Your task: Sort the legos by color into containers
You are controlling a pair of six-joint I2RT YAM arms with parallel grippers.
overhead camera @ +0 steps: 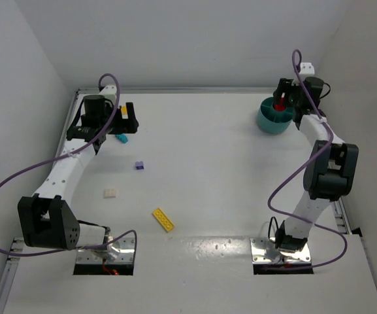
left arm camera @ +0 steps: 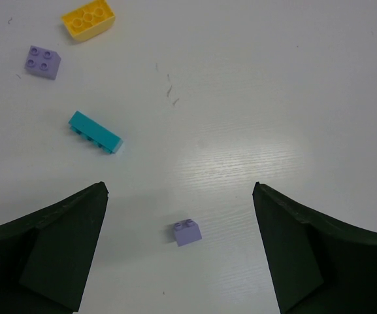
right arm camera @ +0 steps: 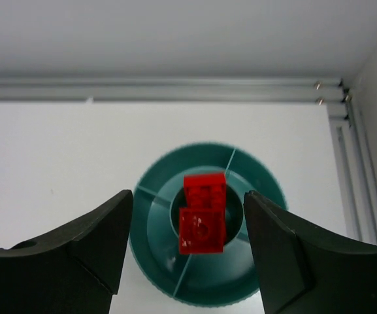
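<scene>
My left claw stands wide apart and grips nothing, hanging over the table at the upper left of the top view. In its wrist view a small purple brick lies between the two fingers, low in the frame, touching neither. A cyan brick lies left of centre, a purple square brick sits above it, and a yellow brick is at the top left edge, all apart from one another. From above I also see a cream brick at mid-left and a yellow plate lower down, nearer the centre, well apart from it. My right claw is at the upper right of the top view, over the dish. Its jaws are parted, with a gap on each side of the red brick, which shows over the dish's round centre well. The brick rests there
</scene>
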